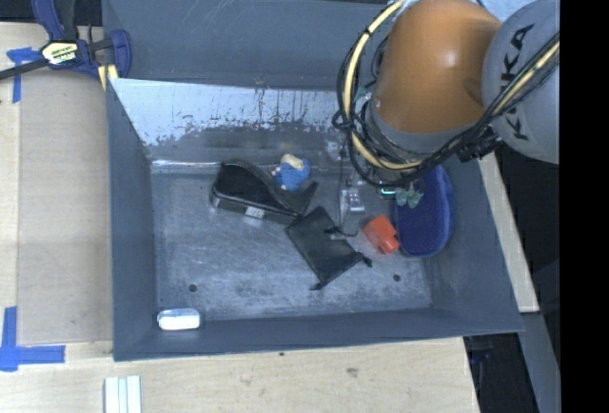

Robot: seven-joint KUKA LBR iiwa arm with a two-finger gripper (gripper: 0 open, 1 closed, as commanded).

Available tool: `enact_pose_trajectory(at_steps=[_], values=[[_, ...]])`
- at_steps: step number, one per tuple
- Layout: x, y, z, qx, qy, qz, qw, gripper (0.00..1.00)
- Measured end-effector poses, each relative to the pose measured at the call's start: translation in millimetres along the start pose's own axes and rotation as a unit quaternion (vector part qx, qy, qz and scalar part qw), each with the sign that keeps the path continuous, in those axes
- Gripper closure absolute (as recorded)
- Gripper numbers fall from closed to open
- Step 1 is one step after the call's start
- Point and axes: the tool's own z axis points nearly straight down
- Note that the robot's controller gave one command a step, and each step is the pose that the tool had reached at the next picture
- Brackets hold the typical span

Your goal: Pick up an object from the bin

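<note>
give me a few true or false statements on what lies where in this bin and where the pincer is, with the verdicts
1. A small white thing lies near the lower left corner of the bin. True.
2. The blue oval thing lies against the left wall. False: it lies at the right, beside the orange block.
3. The orange block lies between the blue oval thing and the flat black piece. True.
4. The pincer is over the small white thing. False: it is in the bin's right half, near the orange block.
</note>
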Motion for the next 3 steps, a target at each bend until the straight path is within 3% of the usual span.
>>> enact_pose_trajectory(at_steps=[1,2,3], values=[[21.3,-57.1,156.6,0.000,-0.0008,-0.066,0.9978,0.00],[18.9,-55.3,151.5,0.000,-0.0048,-0.066,0.9978,1.00],[6.9,-74.5,13.0,0.001,-0.0089,-0.079,0.9968,1.00]])
